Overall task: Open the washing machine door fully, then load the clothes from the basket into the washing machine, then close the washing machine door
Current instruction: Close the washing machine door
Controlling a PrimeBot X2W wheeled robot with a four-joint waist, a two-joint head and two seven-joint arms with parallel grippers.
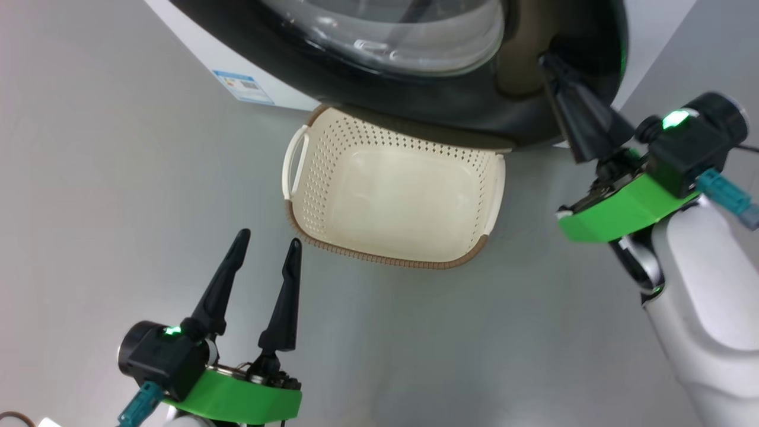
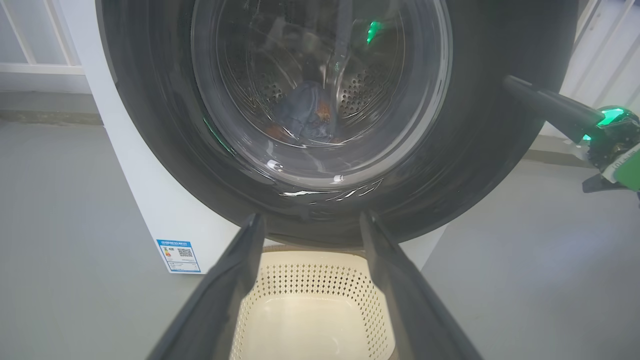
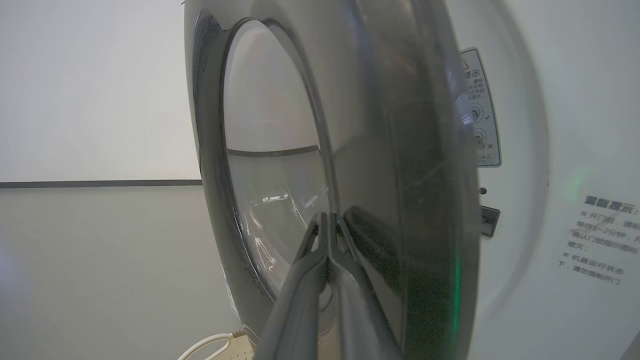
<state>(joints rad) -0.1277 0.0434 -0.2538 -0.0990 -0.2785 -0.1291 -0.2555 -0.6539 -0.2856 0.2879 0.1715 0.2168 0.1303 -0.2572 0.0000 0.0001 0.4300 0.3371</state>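
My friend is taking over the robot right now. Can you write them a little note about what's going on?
Left gripper: jaws open, empty, hovering over the floor near the basket.
Right gripper: jaws shut, holding nothing, tip against the black rim of the washing machine door.
Done: the basket is empty; the clothes lie in the drum, seen through the door glass.
Left: the door looks nearly closed but not latched, as the right wrist view shows the latch slot on the washing machine uncovered. Push it fully shut.
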